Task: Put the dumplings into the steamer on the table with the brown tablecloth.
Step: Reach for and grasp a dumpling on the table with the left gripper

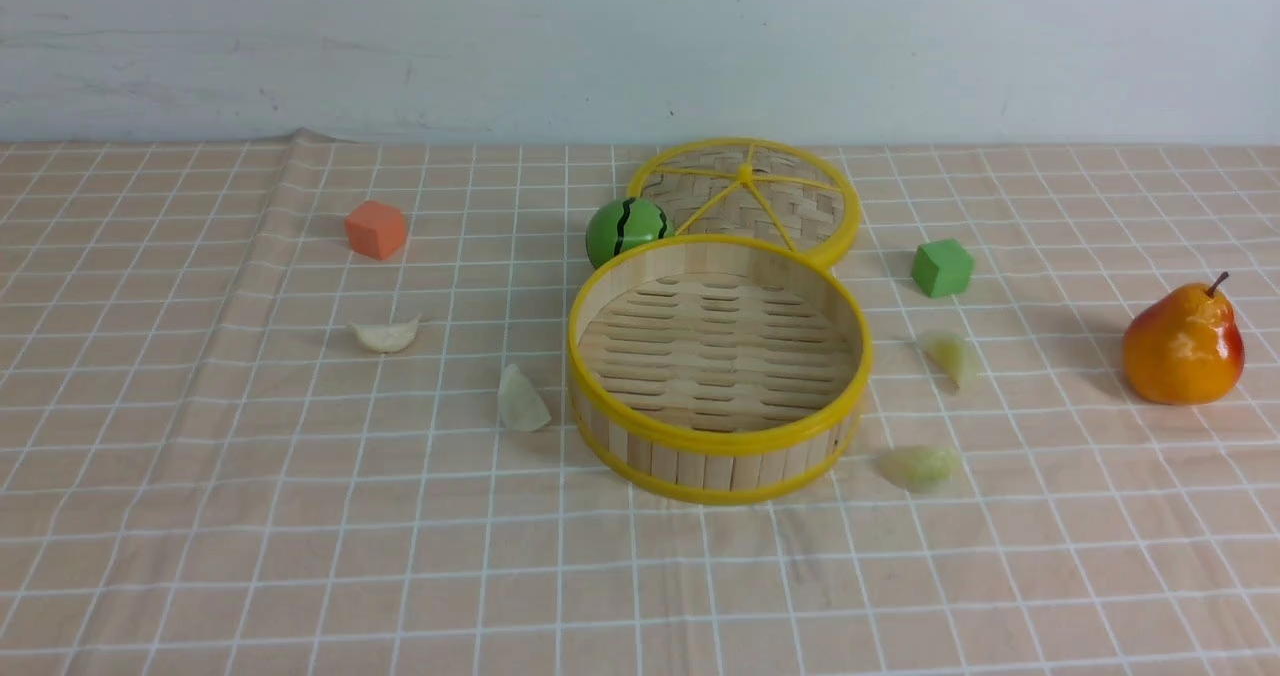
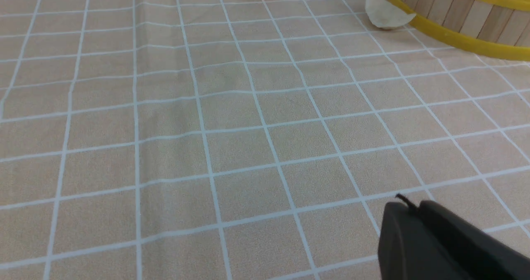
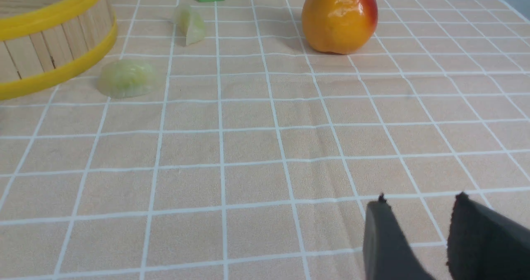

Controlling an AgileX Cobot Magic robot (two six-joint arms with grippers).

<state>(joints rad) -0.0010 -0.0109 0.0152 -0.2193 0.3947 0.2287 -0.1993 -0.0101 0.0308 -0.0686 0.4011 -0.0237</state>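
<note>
Showing only in right wrist view: right gripper [image 3: 418, 201], seemingly parted.

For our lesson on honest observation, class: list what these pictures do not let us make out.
- Front view: part of the striped ball, hidden by the steamer.
- Front view: part of the lid, behind the steamer.
- Right wrist view: the pear's top, cut off by the edge.
- Front view: both arms, out of frame.
</note>
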